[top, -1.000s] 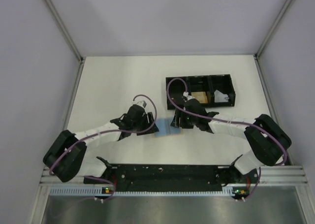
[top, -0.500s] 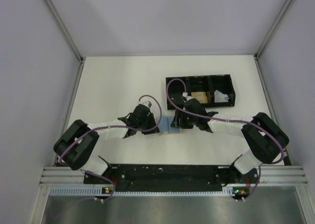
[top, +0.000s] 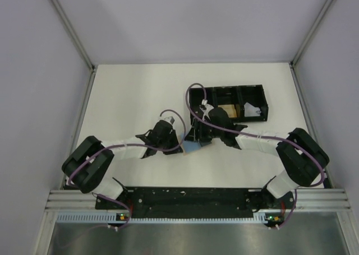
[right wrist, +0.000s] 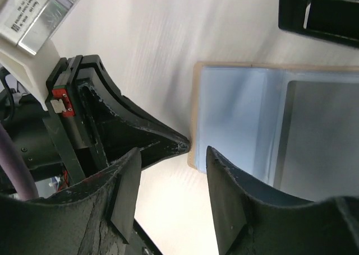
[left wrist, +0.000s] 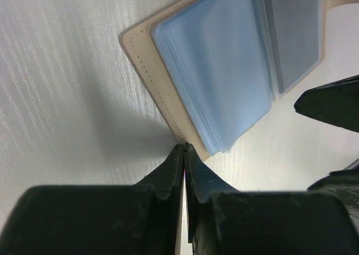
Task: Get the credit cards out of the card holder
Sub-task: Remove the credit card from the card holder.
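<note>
– On the white table [top: 129,92], what stands out first?
– Both arms reach inward from the near edge and meet close to the middle; behind them, toward the far right, sits a black tray [top: 239,98] with three compartments.
– And the card holder?
– The card holder [left wrist: 147,56] lies open and flat on the table between the two grippers, on the near side of the tray's left end; its tan border frames blue-grey sleeves.
– Are the credit cards out?
– No; of the credit cards [right wrist: 322,131] I can make out one grey rectangle, tucked in the panel farther from the left gripper; how many more sit in the sleeves I cannot tell.
– How is the left gripper?
– The left gripper [left wrist: 184,148] has its fingers pressed together, tips touching the holder's tan edge near a corner; whether any border is caught between them I cannot tell.
– The other one?
– The right gripper [right wrist: 171,153] is partly open, its fingers framing that same corner in the right wrist view.
</note>
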`<state>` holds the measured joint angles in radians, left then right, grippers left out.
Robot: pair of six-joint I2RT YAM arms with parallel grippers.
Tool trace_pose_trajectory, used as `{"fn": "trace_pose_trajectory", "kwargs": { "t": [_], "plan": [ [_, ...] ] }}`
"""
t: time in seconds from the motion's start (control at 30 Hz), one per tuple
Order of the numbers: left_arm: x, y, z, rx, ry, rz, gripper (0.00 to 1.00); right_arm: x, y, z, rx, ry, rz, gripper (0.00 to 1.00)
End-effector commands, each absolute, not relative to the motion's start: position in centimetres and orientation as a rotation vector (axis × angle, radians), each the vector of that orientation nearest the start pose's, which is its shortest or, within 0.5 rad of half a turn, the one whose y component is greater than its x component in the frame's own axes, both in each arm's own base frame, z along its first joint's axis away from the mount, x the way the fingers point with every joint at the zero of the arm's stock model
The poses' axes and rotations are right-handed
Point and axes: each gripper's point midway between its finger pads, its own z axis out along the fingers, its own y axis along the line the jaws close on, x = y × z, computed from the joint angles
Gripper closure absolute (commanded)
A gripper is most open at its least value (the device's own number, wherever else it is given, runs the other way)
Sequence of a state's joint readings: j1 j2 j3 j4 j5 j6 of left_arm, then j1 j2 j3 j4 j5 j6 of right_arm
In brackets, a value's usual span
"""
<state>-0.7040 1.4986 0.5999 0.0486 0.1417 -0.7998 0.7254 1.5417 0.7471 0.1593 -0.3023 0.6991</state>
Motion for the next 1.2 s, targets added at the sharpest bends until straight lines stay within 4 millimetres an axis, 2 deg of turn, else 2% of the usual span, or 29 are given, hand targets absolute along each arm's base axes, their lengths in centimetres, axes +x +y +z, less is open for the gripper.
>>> {"fn": "trace_pose_trajectory", "kwargs": {
  "t": [0.0,0.17,0.3,0.4,0.53,0.57,0.6,0.67,0.77,0.93,1.0,1.07,1.17],
  "plan": [
    [22.1,-25.6,1.9,-0.070,2.584,-0.785,0.93,25.5,32.6,10.3,-0.298,2.316,1.027,0.50],
    [21.9,-25.0,2.4,-0.123,2.558,-0.787,0.89,25.5,31.8,10.7,-0.330,2.300,0.990,0.49],
    [21.8,-24.0,4.6,-0.167,2.476,-0.804,0.71,27.7,28.1,8.9,-0.275,2.349,0.720,0.49],
    [22.0,-23.7,7.0,-0.175,2.395,-0.837,0.55,28.4,26.1,7.1,-0.214,2.403,0.694,0.49],
    [23.0,-25.5,9.9,-0.146,2.338,-0.928,0.39,28.6,25.1,5.9,-0.202,2.421,0.660,0.49],
    [23.5,-25.9,10.2,-0.143,2.334,-0.932,0.34,28.7,25.0,5.8,-0.200,2.421,0.653,0.49],
    [24.1,-26.4,10.6,-0.140,2.333,-0.934,0.31,28.7,24.9,5.5,-0.198,2.424,0.643,0.49],
    [25.2,-26.9,10.1,-0.134,2.345,-0.896,0.29,28.8,24.6,5.0,-0.195,2.430,0.627,0.49],
    [26.5,-27.6,9.1,-0.123,2.370,-0.851,0.30,28.5,24.5,4.1,-0.206,2.458,0.620,0.48],
    [27.7,-28.4,7.4,-0.082,2.426,-0.780,0.43,27.6,23.5,2.3,-0.186,2.510,0.572,0.48],
    [26.9,-27.8,5.6,-0.054,2.509,-0.709,0.46,26.8,23.6,2.0,-0.197,2.530,0.588,0.48],
    [26.3,-27.6,4.4,-0.027,2.557,-0.681,0.49,26.0,24.1,1.9,-0.222,2.550,0.628,0.48],
    [24.9,-27.1,2.7,0.005,2.616,-0.649,0.57,24.4,25.3,1.9,-0.271,2.570,0.699,0.48]
  ]
}}
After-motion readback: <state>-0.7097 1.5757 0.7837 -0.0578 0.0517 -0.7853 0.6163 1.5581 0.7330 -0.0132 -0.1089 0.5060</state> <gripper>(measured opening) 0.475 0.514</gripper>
